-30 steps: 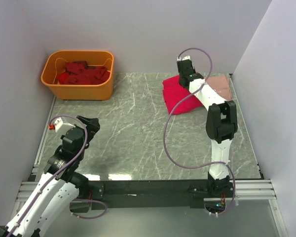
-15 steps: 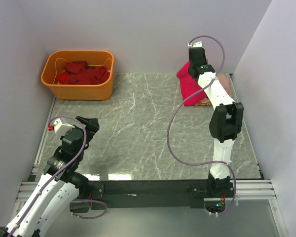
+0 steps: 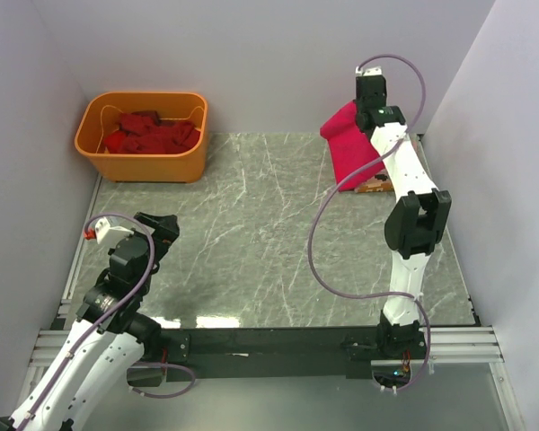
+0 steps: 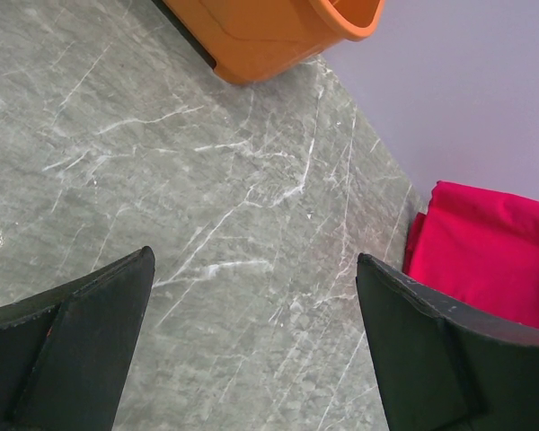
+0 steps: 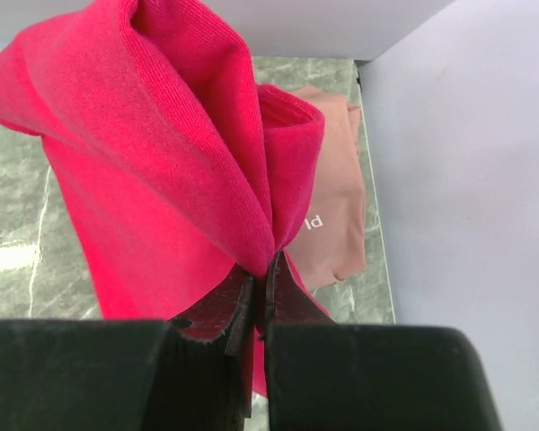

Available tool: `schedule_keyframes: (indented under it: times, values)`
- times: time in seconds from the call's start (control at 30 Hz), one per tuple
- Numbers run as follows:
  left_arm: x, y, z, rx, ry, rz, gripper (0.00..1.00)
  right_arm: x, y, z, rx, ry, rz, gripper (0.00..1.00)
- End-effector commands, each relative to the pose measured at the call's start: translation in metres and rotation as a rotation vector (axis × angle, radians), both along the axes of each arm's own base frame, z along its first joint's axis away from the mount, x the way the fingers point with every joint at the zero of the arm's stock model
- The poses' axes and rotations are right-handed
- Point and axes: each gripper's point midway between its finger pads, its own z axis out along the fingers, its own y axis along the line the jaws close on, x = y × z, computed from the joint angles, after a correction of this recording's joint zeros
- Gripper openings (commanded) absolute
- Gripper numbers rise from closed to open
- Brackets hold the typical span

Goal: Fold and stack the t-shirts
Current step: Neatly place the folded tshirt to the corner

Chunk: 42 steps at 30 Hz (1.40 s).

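Item: stacking step, R gripper (image 5: 262, 268) clamped on lifted crimson tee (image 5: 144, 153), apparently folded, by salmon tee (image 5: 337, 197); L gripper (image 4: 253, 265) jaws apart, idle; next: lower squarely, release.

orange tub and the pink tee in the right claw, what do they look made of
The orange tub looks like moulded plastic: smooth, evenly coloured, with a rolled rim. The pink tee is soft knit cloth, likely cotton jersey; fine knit lines show on its surface and it drapes in folds from the right claw.
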Motion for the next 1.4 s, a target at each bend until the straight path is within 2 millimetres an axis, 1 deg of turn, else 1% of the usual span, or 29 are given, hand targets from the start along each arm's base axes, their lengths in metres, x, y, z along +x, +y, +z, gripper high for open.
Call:
schedule_keyframes:
  times: [0.0,0.07,0.1,0.17,0.27,0.33,0.37,0.4,0.47,0.5,0.57,0.6,0.67,0.7,0.77,0.8,0.87,0.93,0.97,1.0,1.03,1.07,1.1,1.17,1.2,1.27,1.3,1.33,1.37]
  values:
    - [0.0,-0.003,0.005,-0.006,-0.024,-0.017,0.99,-0.013,-0.016,0.068,0.061,-0.145,-0.04,0.0]
    - [0.0,-0.002,0.006,-0.006,-0.025,-0.013,0.99,-0.013,-0.019,0.067,0.073,-0.143,-0.047,0.0]
    - [0.0,-0.002,0.006,-0.004,-0.025,-0.01,1.0,-0.014,-0.025,0.064,0.074,-0.131,-0.058,0.0]
    - [0.001,-0.001,0.005,0.0,-0.022,-0.008,0.99,-0.011,-0.028,0.063,0.086,-0.134,-0.066,0.0]
    - [0.002,-0.002,0.003,0.002,-0.018,-0.006,0.99,-0.006,-0.036,0.055,0.085,-0.123,-0.077,0.0]
    - [0.003,-0.001,0.002,0.008,-0.013,-0.001,0.99,0.0,-0.044,0.048,0.072,-0.123,-0.098,0.0]
    - [0.004,-0.001,0.001,0.013,-0.008,0.0,0.99,0.002,-0.048,0.047,0.059,-0.132,-0.118,0.0]
    - [0.004,-0.001,0.001,0.015,-0.006,0.0,0.99,0.007,-0.05,0.042,0.053,-0.128,-0.127,0.0]
    - [0.005,0.0,-0.001,0.019,0.005,0.005,1.0,0.014,-0.061,0.038,0.041,-0.142,-0.162,0.0]
    - [0.005,0.0,-0.002,0.024,0.008,0.005,1.0,0.019,-0.063,0.027,0.035,-0.13,-0.173,0.0]
    - [0.006,0.0,-0.002,0.027,0.014,0.01,0.99,0.027,-0.073,0.025,0.03,-0.153,-0.199,0.0]
    - [0.007,0.0,-0.002,0.03,0.019,0.008,1.0,0.031,-0.078,0.016,0.019,-0.147,-0.221,0.0]
    - [0.007,0.001,-0.003,0.034,0.026,0.014,0.99,0.037,-0.088,0.01,0.015,-0.164,-0.248,0.0]
    - [0.007,0.001,-0.003,0.036,0.027,0.017,1.0,0.041,-0.093,-0.001,0.009,-0.156,-0.264,0.0]
    - [0.008,0.001,-0.004,0.038,0.036,0.023,1.0,0.046,-0.095,-0.009,0.019,-0.165,-0.277,0.0]
    - [0.008,0.002,-0.004,0.04,0.035,0.028,0.99,0.048,-0.115,-0.014,0.02,-0.175,-0.312,0.0]
    - [0.009,0.002,-0.003,0.037,0.034,0.031,0.99,0.051,-0.124,-0.024,0.027,-0.174,-0.325,0.0]
    - [0.01,0.002,-0.003,0.039,0.032,0.031,0.99,0.056,-0.137,-0.039,0.021,-0.175,-0.346,0.02]
    - [0.011,0.002,-0.002,0.038,0.027,0.029,0.99,0.059,-0.141,-0.043,0.021,-0.179,-0.348,0.02]
    - [0.011,0.001,0.0,0.039,0.022,0.027,0.99,0.06,-0.148,-0.054,0.015,-0.168,-0.362,0.07]
    - [0.011,0.001,0.0,0.041,0.023,0.028,0.99,0.061,-0.151,-0.063,0.01,-0.159,-0.368,0.08]
    - [0.012,0.001,0.001,0.038,0.021,0.03,0.99,0.063,-0.154,-0.066,0.009,-0.165,-0.37,0.08]
    - [0.012,0.002,0.001,0.04,0.02,0.031,0.99,0.063,-0.156,-0.074,0.007,-0.156,-0.379,0.14]
    - [0.012,0.002,0.002,0.043,0.021,0.035,1.0,0.064,-0.162,-0.082,0.014,-0.15,-0.389,0.25]
    - [0.013,0.002,0.004,0.04,0.016,0.037,0.99,0.064,-0.162,-0.086,0.02,-0.145,-0.392,0.36]
    - [0.013,0.003,0.004,0.046,0.02,0.042,1.0,0.063,-0.163,-0.087,0.027,-0.139,-0.397,0.49]
    - [0.013,0.004,0.006,0.047,0.018,0.045,0.99,0.063,-0.163,-0.084,0.031,-0.145,-0.399,0.62]
    - [0.013,0.004,0.006,0.051,0.022,0.045,0.99,0.061,-0.162,-0.083,0.046,-0.15,-0.405,0.65]
    - [0.013,0.006,0.006,0.054,0.024,0.053,0.99,0.06,-0.161,-0.081,0.055,-0.155,-0.406,0.66]
